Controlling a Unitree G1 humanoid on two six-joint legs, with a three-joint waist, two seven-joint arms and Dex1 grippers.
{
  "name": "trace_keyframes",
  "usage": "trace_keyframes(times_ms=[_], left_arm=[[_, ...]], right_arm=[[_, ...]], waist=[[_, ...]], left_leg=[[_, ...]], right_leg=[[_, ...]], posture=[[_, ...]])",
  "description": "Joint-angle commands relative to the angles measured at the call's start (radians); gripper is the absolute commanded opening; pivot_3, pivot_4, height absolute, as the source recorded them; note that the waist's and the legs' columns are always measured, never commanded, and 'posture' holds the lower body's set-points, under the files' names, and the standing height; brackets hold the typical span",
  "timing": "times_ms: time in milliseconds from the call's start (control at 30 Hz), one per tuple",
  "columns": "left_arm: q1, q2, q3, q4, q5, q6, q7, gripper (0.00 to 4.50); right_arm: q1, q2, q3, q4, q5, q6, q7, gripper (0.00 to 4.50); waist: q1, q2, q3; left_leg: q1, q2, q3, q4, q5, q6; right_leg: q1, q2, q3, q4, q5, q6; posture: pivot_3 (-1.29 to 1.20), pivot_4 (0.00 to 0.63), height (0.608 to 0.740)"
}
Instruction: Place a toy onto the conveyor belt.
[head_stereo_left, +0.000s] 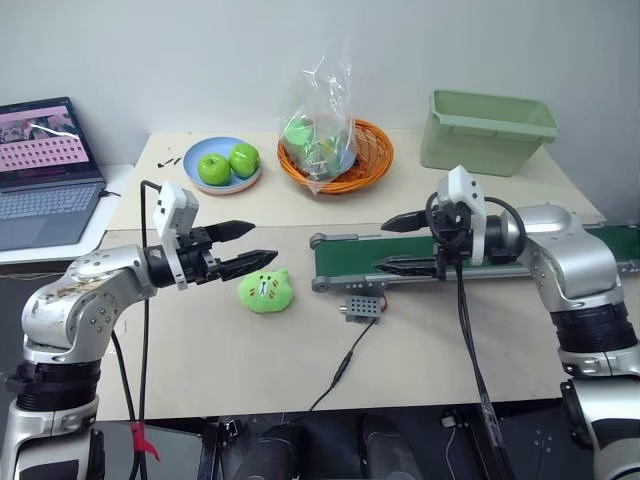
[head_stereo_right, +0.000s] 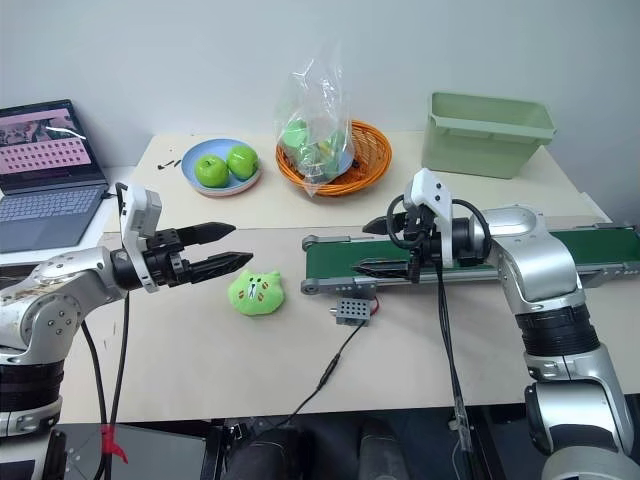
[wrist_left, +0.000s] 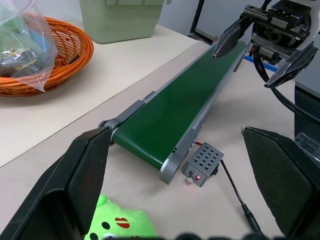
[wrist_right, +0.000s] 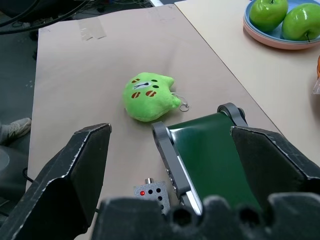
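**Green toy on the worktop, short of the belt**

The toy (head_stereo_left: 266, 291) lies on the bare worktop (head_stereo_left: 200, 350), face up, its red-brown and dark marks showing. It sits just off the near end of the conveyor belt (head_stereo_left: 420, 260), close to the end roller but apart from it, and nothing holds it.

The belt runs along the worktop toward its right edge, dark green in a grey frame. A small grey control box (head_stereo_left: 362, 309) with a red light sits against the frame's front side near that same end, and a black cable (head_stereo_left: 345, 365) trails from it toward the worktop's front edge.

The left end effector (head_stereo_left: 250, 247) hangs above the worktop beside the toy, pointing toward it and the belt, its two black fingers spread apart and empty. The right end effector (head_stereo_left: 392, 246) hovers over the belt, pointing back toward the toy, its fingers also apart with nothing between them.

Toward the back edge stand a blue plate (head_stereo_left: 222, 181) with two green apples (head_stereo_left: 228, 164), an orange wicker basket (head_stereo_left: 370, 160) holding a clear plastic bag (head_stereo_left: 320, 110) with green items inside, and a pale green bin (head_stereo_left: 487, 132) at the back right corner. An open laptop (head_stereo_left: 45, 170) sits on a separate surface past the worktop's left edge.
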Motion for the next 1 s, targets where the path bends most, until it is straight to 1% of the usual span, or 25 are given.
trace_keyframes(times_ms=[33,100,167,267,400,533,767,1000], left_arm=[[0.013,0.016,0.04,-0.024,0.0,-0.01,0.009,4.45],[0.039,0.015,0.065,-0.004,0.015,-0.013,0.039,4.45],[0.063,-0.011,0.063,0.024,0.035,-0.015,0.081,4.45],[0.103,-0.099,-0.025,0.06,0.146,-0.081,0.175,4.45],[0.093,-0.183,-0.075,0.107,0.241,-0.147,0.245,4.45],[0.062,-0.24,-0.11,0.167,0.305,-0.188,0.288,4.45],[0.045,-0.264,-0.157,0.226,0.385,-0.232,0.291,4.45],[0.091,-0.273,-0.193,0.252,0.458,-0.278,0.293,4.45]], right_arm=[[-0.029,-0.003,-0.019,-0.009,0.003,-0.019,0.005,4.5],[-0.031,-0.002,-0.013,-0.001,0.0,-0.022,0.01,4.5],[-0.034,0.0,-0.007,0.004,-0.002,-0.024,0.012,4.5],[-0.036,0.009,-0.005,0.003,-0.004,-0.023,0.007,4.5],[-0.024,0.01,-0.011,-0.013,-0.001,-0.015,0.0,4.5],[-0.008,0.001,-0.023,-0.03,0.002,-0.009,-0.01,4.5],[0.013,-0.009,-0.035,-0.054,0.008,0.0,-0.03,4.5],[0.024,-0.014,-0.038,-0.067,0.01,0.0,-0.048,4.5]], waist=[[0.0,0.0,0.0],[-0.003,0.0,0.0],[-0.003,0.0,0.0],[0.002,0.0,0.0],[0.011,0.0,0.0],[0.017,0.0,0.0],[0.015,0.0,0.0],[0.015,0.0,0.0]], left_leg=[[0.0,0.0,0.0,0.0,0.0,0.0],[0.0,0.0,0.0,0.0,0.0,0.0],[0.0,0.0,0.0,0.0,0.0,0.0],[0.001,0.0,0.0,-0.001,0.0,0.0],[0.0,0.0,0.0,0.0,0.0,0.0],[0.0,0.0,0.0,-0.001,0.0,-0.001],[0.0,0.001,0.0,-0.001,0.0,0.0],[0.0,0.001,0.0,-0.001,0.0,0.0]], right_leg=[[0.0,0.0,0.0,0.0,0.0,0.0],[0.0,0.0,0.0,0.0,0.0,0.0],[0.0,0.0,0.0,0.0,0.0,0.0],[0.001,0.0,0.0,0.0,0.0,0.0],[0.0,0.0,0.0,-0.001,0.0,-0.001],[0.0,0.0,0.0,-0.001,0.0,-0.001],[0.0,0.0,0.0,-0.001,0.0,-0.001],[0.0,0.0,0.0,-0.001,0.0,-0.001]], posture=[[0.0,0.15,0.732],[0.0,0.15,0.732],[0.0,0.15,0.732],[0.0,0.15,0.732],[0.0,0.15,0.732],[0.0,0.15,0.732],[0.0,0.15,0.732],[0.0,0.15,0.732]])
